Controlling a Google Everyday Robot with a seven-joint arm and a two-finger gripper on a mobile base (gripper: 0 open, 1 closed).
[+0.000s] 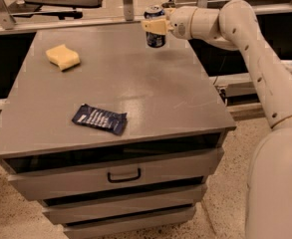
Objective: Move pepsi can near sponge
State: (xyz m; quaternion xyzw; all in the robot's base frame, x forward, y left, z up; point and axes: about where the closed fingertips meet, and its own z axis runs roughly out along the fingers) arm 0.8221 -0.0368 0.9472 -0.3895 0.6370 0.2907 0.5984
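The pepsi can (155, 36), dark blue with a silver top, is upright at the back right of the grey table (150, 93). My gripper (153, 26) is shut on the pepsi can and holds it slightly above the tabletop. The arm reaches in from the right. The pale yellow sponge (63, 57) lies at the back left of the table, well to the left of the can.
A flat dark blue snack packet (99, 119) lies near the front left of the table. Drawers with a handle (124, 175) sit under the tabletop. A rail and shelf frame (61, 21) run behind the table. My white base (277, 183) stands at the right.
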